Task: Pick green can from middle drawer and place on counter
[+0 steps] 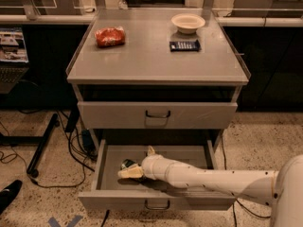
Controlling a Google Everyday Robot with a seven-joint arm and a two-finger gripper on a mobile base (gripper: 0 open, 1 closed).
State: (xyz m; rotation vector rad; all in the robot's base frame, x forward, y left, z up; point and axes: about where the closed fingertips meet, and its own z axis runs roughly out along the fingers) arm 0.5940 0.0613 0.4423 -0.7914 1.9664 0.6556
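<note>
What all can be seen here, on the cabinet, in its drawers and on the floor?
counter: one, grey, cabinet top
snack bag: one, red, counter's back left
bowl: one, pale, counter's back right
flat object: one, dark blue, just in front of the bowl
upper drawer: one, grey, shut
middle drawer: one, grey, pulled open
green can: one, shiny green, left in middle drawer
cables: several, black, floor left of cabinet
arm: one, white, reaching from right into middle drawer
claw: one, pale, in middle drawer beside green can
</note>
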